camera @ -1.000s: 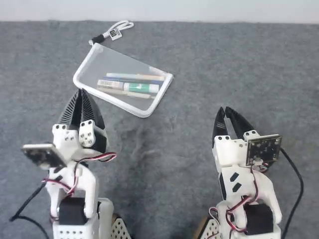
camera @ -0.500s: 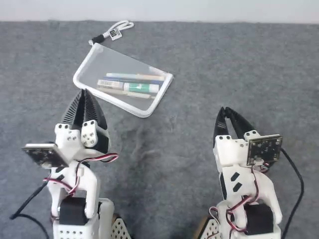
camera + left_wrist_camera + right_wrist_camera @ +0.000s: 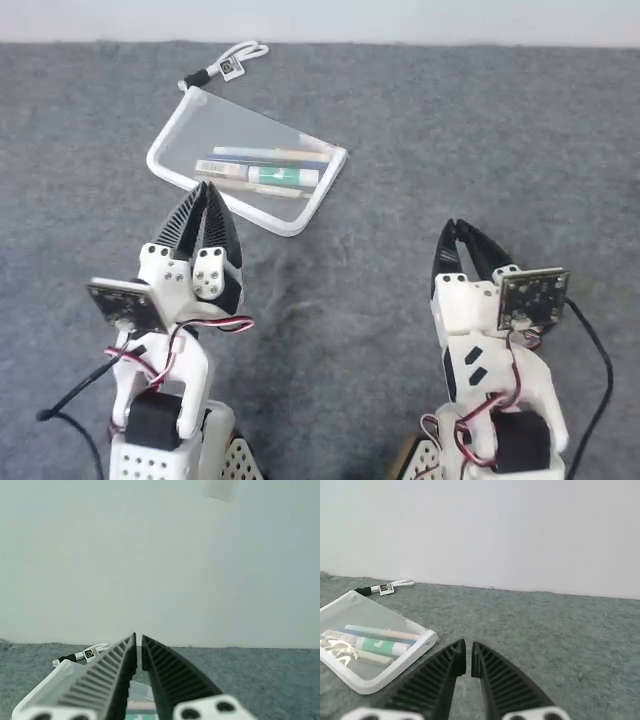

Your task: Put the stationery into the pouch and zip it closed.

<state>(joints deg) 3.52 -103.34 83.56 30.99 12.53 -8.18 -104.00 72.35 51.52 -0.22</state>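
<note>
A clear pouch (image 3: 230,125) with a white rim is seen lying flat on the grey mat (image 3: 420,140), toward the far left of the table, with 1 long side turned toward the arms. The stationery (image 3: 262,172), several pens side by side, is held inside it along the half nearer the arms. A white strap (image 3: 238,55) is attached at the pouch's far corner and is curled on the mat close to the wall (image 3: 520,530).

The left pincer (image 3: 209,188) is held with its 2 fingers drawn together and nothing between them. In the high view its tips are placed right over the pouch's near rim; the rim is not touched. In the left wrist view the pincer (image 3: 138,639) is shown pressed almost tip to tip, with the pouch (image 3: 60,675) and strap (image 3: 87,653) just beyond it.

The right pincer (image 3: 456,227) is likewise brought together on nothing, and is kept well apart from the pouch, off to its right and nearer the arm bases. In the right wrist view the pincer (image 3: 468,646) is pointed past the pouch (image 3: 350,610), whose stationery (image 3: 375,642) and strap (image 3: 387,586) are seen off to 1 side.
</note>
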